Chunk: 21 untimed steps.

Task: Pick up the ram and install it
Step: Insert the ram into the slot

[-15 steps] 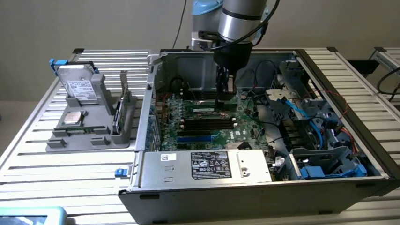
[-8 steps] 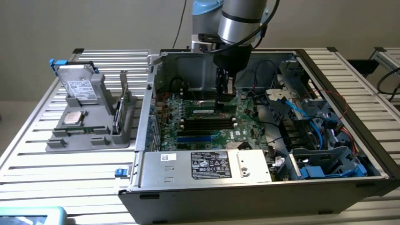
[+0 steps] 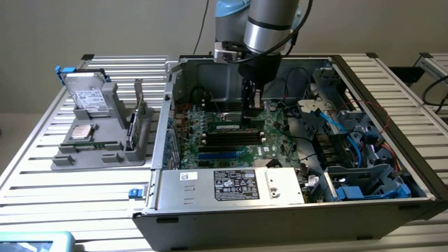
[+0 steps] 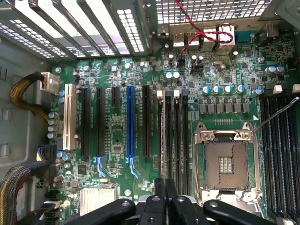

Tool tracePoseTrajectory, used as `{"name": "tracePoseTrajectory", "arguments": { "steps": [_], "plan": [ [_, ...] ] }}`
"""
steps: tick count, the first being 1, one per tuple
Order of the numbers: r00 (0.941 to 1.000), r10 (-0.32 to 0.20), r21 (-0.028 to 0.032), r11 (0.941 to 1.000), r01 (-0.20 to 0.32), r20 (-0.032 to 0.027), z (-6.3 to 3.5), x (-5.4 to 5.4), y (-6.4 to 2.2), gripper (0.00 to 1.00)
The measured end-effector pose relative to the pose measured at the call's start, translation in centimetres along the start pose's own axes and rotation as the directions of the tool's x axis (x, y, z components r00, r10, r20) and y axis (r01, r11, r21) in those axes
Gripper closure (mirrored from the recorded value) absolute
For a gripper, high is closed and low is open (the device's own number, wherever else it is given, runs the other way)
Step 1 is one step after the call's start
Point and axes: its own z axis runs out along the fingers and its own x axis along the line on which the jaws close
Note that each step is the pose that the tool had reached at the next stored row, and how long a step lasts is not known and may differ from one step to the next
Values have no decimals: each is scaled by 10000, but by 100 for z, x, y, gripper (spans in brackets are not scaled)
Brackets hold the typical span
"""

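Fixture [image 3: 105,157]: seen on the slatted table [image 3: 42,173] at the exterior view's left, with a hard drive [image 3: 91,97] propped in it.
Computer case [image 3: 210,210]: laid open at the middle, with the motherboard [image 3: 188,152] exposed.
Ram [image 3: 226,126] [image 4: 162,136]: stood on its long edge at the black memory slots [image 3: 227,139]. Its long axis is parallel to them and runs across the exterior view, and its label face is turned toward that camera. One end is pointed at the case's left wall, and the other shows to the right of the gripper. Seating in a slot cannot be told.
Gripper [image 3: 251,113] [image 4: 165,185]: held over the ram, right of its middle. The fingers [image 4: 159,194] are drawn nearly together, and a pinch on the stick cannot be confirmed.
Drive cage [image 3: 364,176]: seen inside the case at the exterior view's right.
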Motion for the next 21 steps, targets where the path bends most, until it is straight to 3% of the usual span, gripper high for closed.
{"name": "tracePoseTrajectory", "arguments": {
  "steps": [9, 21],
  "plan": [
    [10000, 7, 3, 10000, -7, -68, 47, -5, -6, 88],
    [10000, 6, 3, 10000, -6, -74, 95, -7, -11, 88]
  ]
}}
